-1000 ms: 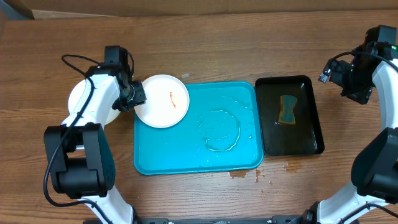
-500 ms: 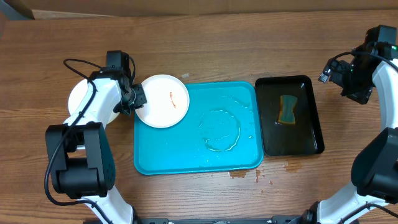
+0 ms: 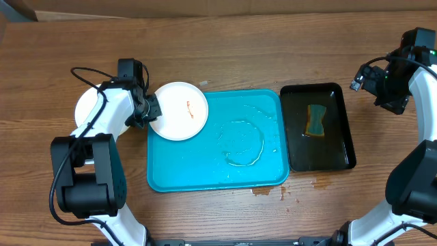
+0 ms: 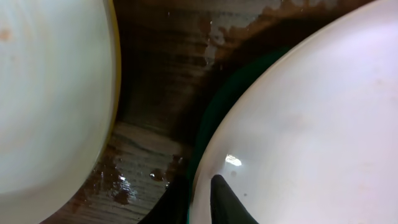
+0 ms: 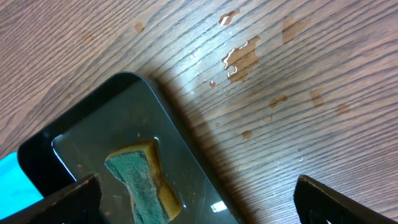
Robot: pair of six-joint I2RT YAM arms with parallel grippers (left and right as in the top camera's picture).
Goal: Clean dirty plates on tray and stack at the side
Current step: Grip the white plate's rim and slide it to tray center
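One-handed, pinches smeared plate point(image 3: 179, 113) by rim in left gripper point(image 3: 151, 109), right gripper point(image 5: 199, 202) jaws wide apart; risks thin grip slipping, plate dropping onto turquoise tray.

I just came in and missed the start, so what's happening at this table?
The left gripper is at the rim of a white plate with an orange smear, which overlaps a corner of the wet turquoise tray. Whether it grips yet is unclear. Another plate lies beside it on the table. The right gripper hangs open near the black tray holding the sponge.
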